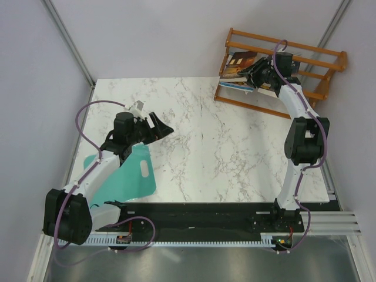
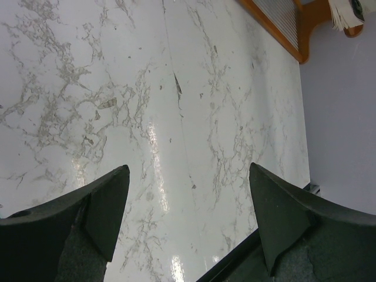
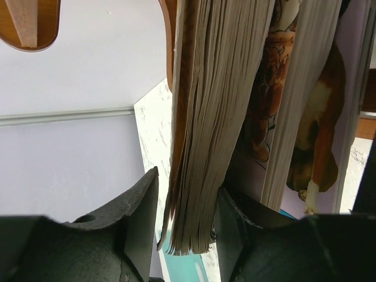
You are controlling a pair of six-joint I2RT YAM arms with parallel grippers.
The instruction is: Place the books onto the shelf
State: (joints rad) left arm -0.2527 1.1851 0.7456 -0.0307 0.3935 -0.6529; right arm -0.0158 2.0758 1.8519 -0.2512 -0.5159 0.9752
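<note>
The orange-brown slatted shelf (image 1: 282,70) leans at the far right corner, and a stack of books (image 1: 239,67) lies on its left part. My right gripper (image 1: 257,73) reaches into that stack. In the right wrist view its jaws (image 3: 187,200) stand around the page edge of a brown-covered book (image 3: 200,147): the right finger touches the pages, while a gap separates the left finger (image 3: 138,211) from the cover. Beside it is the book with brown dogs (image 3: 317,147). My left gripper (image 1: 158,128) hovers open and empty over the left of the table (image 2: 176,88).
A teal flat sheet (image 1: 132,176) with a handle hole lies under the left arm at the table's left front. The grey walls close in behind and beside the shelf (image 2: 276,29). A black rail runs along the table's near edge.
</note>
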